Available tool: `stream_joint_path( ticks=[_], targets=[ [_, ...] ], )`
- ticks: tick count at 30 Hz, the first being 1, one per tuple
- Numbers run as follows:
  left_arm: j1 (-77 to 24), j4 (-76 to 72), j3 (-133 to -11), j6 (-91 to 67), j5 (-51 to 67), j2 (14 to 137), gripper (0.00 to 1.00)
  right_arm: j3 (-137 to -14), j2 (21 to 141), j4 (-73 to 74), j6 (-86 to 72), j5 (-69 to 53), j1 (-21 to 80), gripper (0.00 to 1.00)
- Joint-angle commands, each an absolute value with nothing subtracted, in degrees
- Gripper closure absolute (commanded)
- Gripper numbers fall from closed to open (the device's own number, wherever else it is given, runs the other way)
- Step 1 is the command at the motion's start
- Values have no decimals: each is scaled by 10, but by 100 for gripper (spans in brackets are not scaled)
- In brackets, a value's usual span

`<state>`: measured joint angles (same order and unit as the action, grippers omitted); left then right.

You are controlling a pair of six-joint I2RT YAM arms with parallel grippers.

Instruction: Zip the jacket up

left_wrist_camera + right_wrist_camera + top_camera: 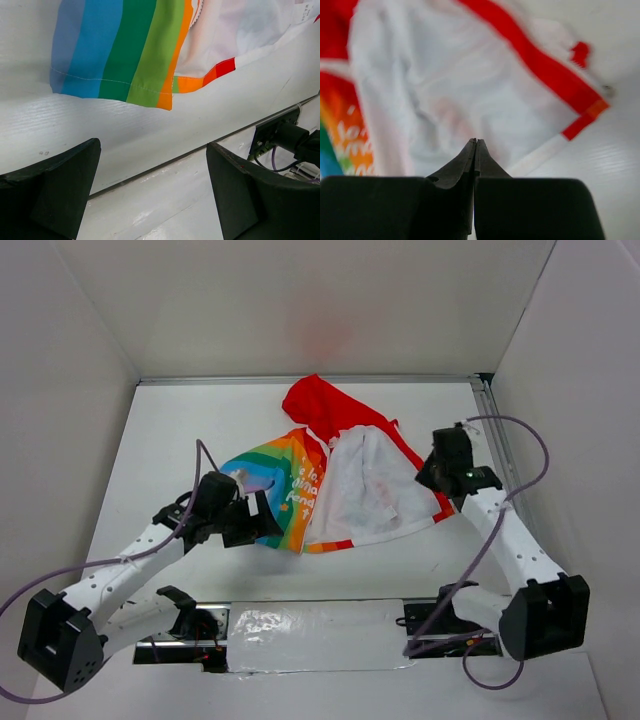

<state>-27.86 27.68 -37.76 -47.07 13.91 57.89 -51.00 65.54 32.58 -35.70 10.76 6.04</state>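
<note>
The jacket [340, 480] lies flat in the middle of the table, its red hood [325, 405] towards the back. Its rainbow-striped half [125, 50] is on the left and its white half [470, 90] on the right, and the front is unzipped. My left gripper [262, 525] sits low just in front of the rainbow hem. In the left wrist view the left gripper [152, 145] is open and empty. My right gripper [430, 480] hovers at the right edge of the white half. The right wrist view shows that gripper [476, 141] shut with nothing between its tips.
White walls enclose the table on three sides. A metal rail [500, 440] runs along the right edge. A shiny taped strip [310, 635] lies between the arm bases at the near edge. A black bracket with cables [280, 132] stands near the front seam.
</note>
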Motion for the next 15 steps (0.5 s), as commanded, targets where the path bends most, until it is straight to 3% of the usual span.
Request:
stream_joint_path(
  ticks=[1, 4, 6, 7, 8, 10, 15],
  targets=[
    [-277, 279, -388, -483, 134, 560, 1, -546, 626, 365, -318, 165, 187, 100],
    [-272, 274, -382, -483, 149, 558, 1, -556, 641, 387, -344, 184, 285, 100],
    [-269, 277, -381, -478, 155, 557, 1, -549, 655, 395, -378, 207, 265, 100],
    [-269, 279, -380, -477, 154, 556, 1, -542, 657, 389, -380, 214, 239, 93],
    [-268, 279, -380, -478, 154, 555, 1, -536, 659, 377, -364, 205, 209, 52],
    [-267, 281, -376, -476, 157, 551, 1, -518, 675, 346, -319, 169, 110, 7],
    [-265, 249, -354, -468, 169, 545, 1, -519, 756, 256, -178, 139, 5, 3]
  ],
)
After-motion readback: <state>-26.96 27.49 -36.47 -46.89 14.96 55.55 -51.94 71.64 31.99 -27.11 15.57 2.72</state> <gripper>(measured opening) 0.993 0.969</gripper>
